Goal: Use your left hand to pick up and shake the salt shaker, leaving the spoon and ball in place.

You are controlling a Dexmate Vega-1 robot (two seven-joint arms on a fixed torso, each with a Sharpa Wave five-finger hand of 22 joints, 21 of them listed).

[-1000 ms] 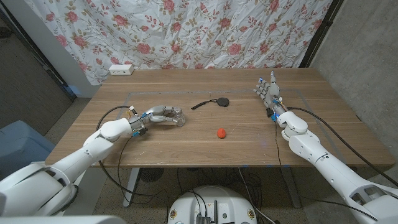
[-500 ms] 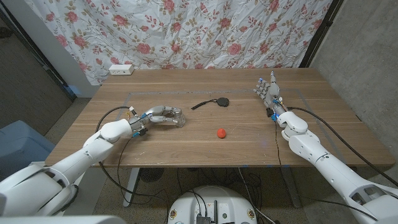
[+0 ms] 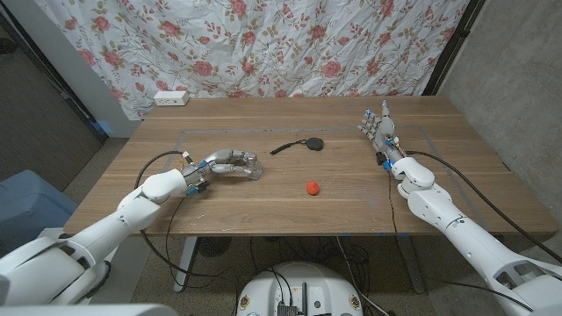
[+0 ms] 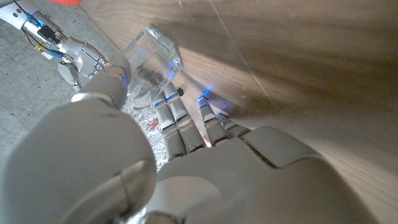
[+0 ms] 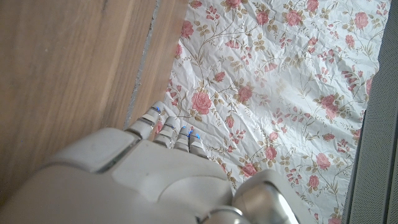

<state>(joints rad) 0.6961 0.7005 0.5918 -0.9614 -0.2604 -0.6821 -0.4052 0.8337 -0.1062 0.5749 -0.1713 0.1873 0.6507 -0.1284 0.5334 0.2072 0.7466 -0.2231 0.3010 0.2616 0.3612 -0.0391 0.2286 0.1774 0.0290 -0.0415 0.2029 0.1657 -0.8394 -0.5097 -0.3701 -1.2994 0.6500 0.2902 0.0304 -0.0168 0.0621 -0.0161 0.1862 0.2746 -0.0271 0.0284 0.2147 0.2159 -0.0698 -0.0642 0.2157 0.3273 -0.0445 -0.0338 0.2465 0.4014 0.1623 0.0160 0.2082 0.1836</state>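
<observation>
Nothing has shifted since a moment ago: the left hand still wraps its fingers around the clear salt shaker, low over the desk. The black spoon and red ball lie nearby. The right hand stands open, holding nothing.

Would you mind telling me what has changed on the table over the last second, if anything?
Very little has visibly changed. The left hand remains wrapped around the clear salt shaker, low at the table, with at most a slight shift. The black spoon, the red ball and the right hand at the far right of the table stayed where they were.
</observation>
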